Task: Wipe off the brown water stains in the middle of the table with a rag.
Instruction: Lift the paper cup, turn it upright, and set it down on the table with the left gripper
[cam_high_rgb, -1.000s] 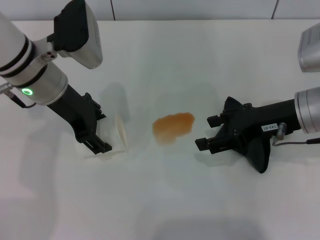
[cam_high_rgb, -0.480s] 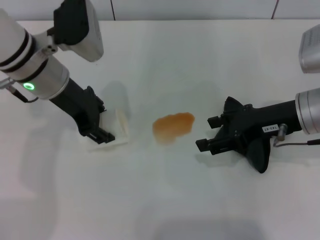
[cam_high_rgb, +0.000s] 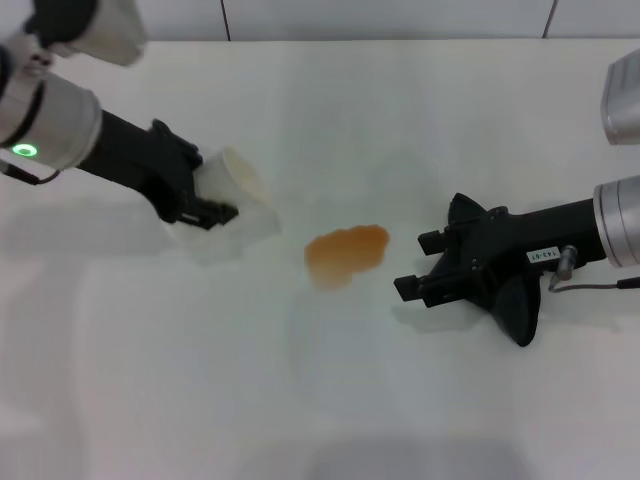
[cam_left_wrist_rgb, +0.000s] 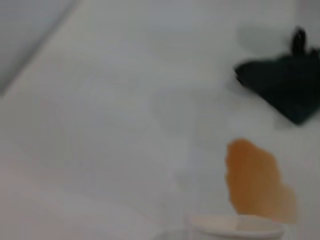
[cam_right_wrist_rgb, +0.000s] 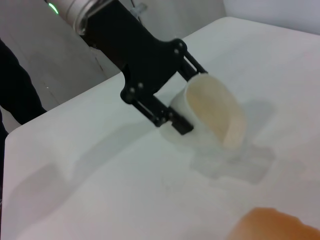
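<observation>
A plain white table (cam_high_rgb: 330, 400) fills the head view, with a strip of grey wall along its far edge. Going left to right: at about 9 o'clock from the table's middle, the left pincer (cam_high_rgb: 205, 205) is pinching the white cup (cam_high_rgb: 240, 195), which is tipped on its side, tan mouth turned toward 1 o'clock; the right wrist view shows the cup (cam_right_wrist_rgb: 215, 112) clamped between the dark fingers. Near the middle lies 1 brown water stain (cam_high_rgb: 345, 252), a lobed orange-brown blotch. At 3 o'clock from it, near but apart, the right pincer (cam_high_rgb: 420, 265) points at the stain with fingers spread and nothing between its tips; the black rag (cam_high_rgb: 515, 305) hangs below that arm behind the fingers, and I cannot tell how it is held. The left wrist view shows the stain (cam_left_wrist_rgb: 255, 180) and a dark shape, likely the rag (cam_left_wrist_rgb: 285, 92), beyond it

As I judge it, the step in hand is clearing the cup away before wiping. To do it well, keep the cup's mouth from tipping further so no residue drips, and carry it well toward 9 o'clock, out of the wiping path. The wipe should then press the rag flat over the whole blotch and draw from the edges inward, so liquid is not smeared outward across the table
</observation>
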